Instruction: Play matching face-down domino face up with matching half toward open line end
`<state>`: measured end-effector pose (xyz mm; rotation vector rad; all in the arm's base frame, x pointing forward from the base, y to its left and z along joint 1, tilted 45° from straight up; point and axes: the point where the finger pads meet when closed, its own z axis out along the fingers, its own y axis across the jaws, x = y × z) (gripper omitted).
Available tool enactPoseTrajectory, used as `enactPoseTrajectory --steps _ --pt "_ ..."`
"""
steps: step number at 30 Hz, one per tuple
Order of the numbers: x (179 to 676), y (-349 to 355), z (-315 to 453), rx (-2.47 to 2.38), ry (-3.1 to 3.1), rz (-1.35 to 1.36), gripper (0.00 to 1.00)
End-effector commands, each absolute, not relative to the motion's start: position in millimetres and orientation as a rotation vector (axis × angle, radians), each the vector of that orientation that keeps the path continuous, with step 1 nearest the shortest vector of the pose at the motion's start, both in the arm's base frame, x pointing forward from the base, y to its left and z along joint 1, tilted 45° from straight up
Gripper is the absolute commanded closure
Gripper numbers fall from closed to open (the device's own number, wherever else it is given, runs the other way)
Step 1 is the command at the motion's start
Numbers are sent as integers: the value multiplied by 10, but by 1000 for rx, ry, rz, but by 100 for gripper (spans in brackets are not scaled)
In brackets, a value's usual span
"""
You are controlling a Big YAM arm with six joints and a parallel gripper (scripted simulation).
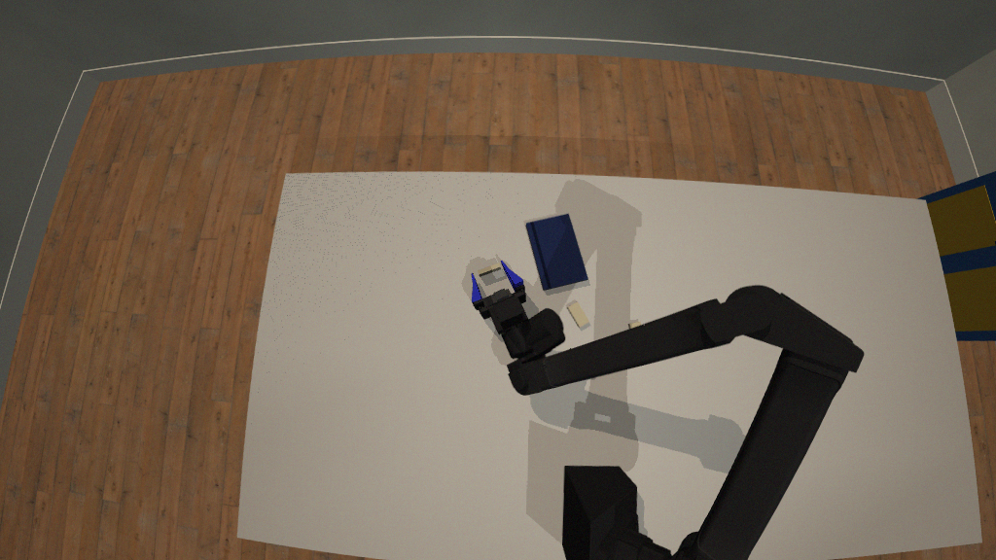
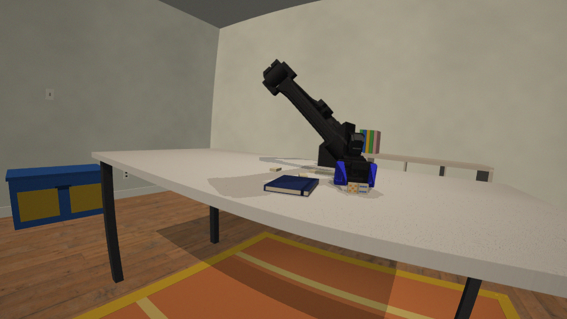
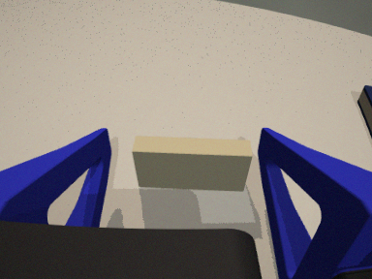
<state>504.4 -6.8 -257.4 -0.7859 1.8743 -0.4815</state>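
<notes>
My gripper (image 1: 491,276) is open, low over the table left of the blue book. A cream domino (image 3: 192,163) stands on its long edge between the fingers, with a gap on each side in the wrist view. In the side view its pip face (image 2: 357,188) shows orange and blue pips and is turned away from the gripper (image 2: 355,177). A face-down cream domino (image 1: 578,314) lies flat to the right of the wrist. Another cream piece (image 1: 634,324) peeks out beside the forearm; the arm hides the rest of it. I cannot make out the line.
A dark blue book (image 1: 555,252) lies flat just right of the gripper in the top view, left of it in the side view (image 2: 291,185). The arm's forearm (image 1: 626,344) crosses the table middle. A blue cabinet (image 1: 964,258) stands past the right table edge.
</notes>
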Motion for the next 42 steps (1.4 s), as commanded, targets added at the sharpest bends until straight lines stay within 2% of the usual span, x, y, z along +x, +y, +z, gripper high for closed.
enactPoseTrajectory --steps 1,42 --pt "5065 -41 -2548 -788 1866 -480 27" --pt "5037 -30 -2523 -788 1868 -480 27"
